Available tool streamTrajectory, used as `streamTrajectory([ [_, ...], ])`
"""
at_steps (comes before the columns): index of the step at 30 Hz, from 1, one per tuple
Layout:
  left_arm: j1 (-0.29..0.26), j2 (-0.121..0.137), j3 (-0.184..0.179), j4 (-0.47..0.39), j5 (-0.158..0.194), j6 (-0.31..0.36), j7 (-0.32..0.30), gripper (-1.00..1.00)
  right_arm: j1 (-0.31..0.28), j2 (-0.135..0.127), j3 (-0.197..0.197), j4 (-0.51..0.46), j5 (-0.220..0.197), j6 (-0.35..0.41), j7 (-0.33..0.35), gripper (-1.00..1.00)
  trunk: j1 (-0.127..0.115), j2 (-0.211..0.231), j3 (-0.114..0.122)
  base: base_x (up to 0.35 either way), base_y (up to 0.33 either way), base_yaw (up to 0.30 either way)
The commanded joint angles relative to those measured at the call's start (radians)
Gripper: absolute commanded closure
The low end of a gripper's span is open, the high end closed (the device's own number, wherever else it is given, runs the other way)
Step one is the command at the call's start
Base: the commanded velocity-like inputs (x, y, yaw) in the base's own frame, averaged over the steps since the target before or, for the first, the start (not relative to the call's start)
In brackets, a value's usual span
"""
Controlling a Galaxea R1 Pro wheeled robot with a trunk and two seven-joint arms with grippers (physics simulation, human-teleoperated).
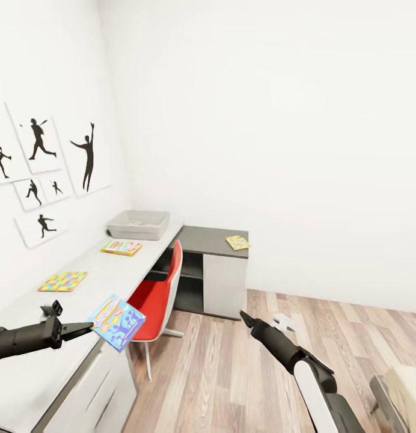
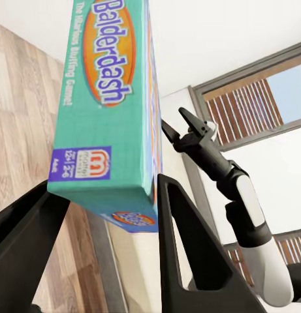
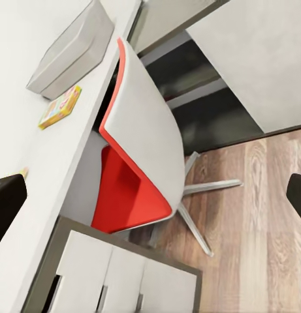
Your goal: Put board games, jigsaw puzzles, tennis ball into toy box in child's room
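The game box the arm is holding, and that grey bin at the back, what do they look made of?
The game box looks like glossy printed cardboard: sharp folded edges, bright "Balderdash" print. The grey bin looks like matte moulded plastic: plain colour, sloping walls, rounded rim. These are simulator renders, so both are guesses.

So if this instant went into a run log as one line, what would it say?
left fingers: shut on game box | right fingers: open, nothing held | bin: far end of desk | chair: tucked at desk

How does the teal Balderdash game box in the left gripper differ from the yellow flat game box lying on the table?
The teal Balderdash game box is held tilted in the air by the left gripper; the yellow flat game box lies flat on the pale table, beside the grey toy box. Both are outside it.
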Motion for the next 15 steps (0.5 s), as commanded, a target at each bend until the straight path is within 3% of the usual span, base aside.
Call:
streamTrajectory([
  [1, 0.0, 0.0, -0.001, 0.0, 0.002, 0.01, -0.003, 1.0, 0.0, 0.001, -0.001, -0.001, -0.003, 0.005, 0.001, -1.0, 0.001, -0.001, 0.0, 0.285, -0.008, 0.036],
  [15, 0.0, 0.0, -0.003, 0.0, 0.003, 0.01, -0.003, 1.0, 0.0, 0.001, -0.001, -0.002, -0.004, 0.005, 0.001, -1.0, 0.001, -0.001, 0.01, 0.25, -0.179, 0.227],
])
